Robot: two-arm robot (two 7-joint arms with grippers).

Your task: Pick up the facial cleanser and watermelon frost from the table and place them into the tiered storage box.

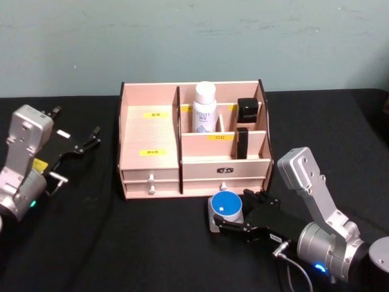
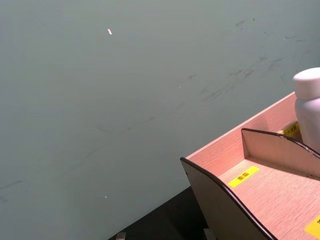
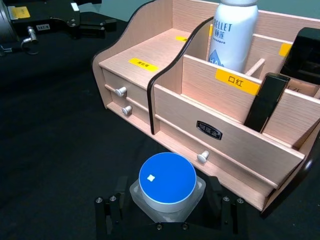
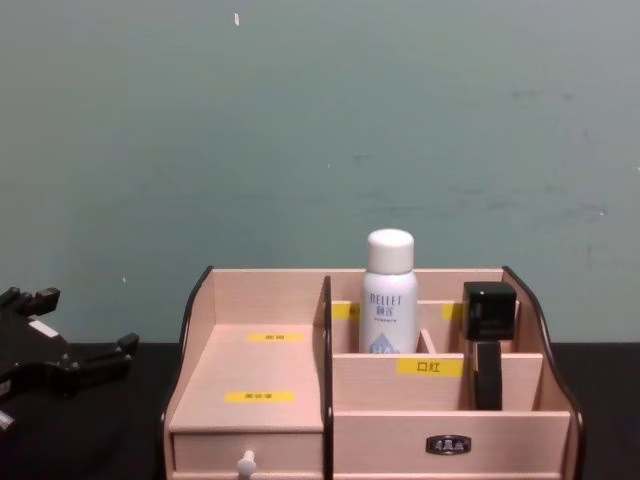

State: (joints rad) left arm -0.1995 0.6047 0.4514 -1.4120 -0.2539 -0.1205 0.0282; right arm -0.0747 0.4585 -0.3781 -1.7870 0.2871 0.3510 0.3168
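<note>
Watermelon frost [image 3: 167, 181], between the open fingers of right end effector [image 3: 170, 214], stands upright, lid up.

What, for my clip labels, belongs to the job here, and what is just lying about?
Job: facial cleanser, watermelon frost, tiered storage box, right gripper open around the watermelon frost.
Lying about: black square-capped item and black stick, both in the box; left gripper, parked open at the left.

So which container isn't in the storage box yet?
The watermelon frost, the squat blue-lidded jar on the table at the right tool; the facial cleanser and black items stand inside the tiered storage box.
</note>
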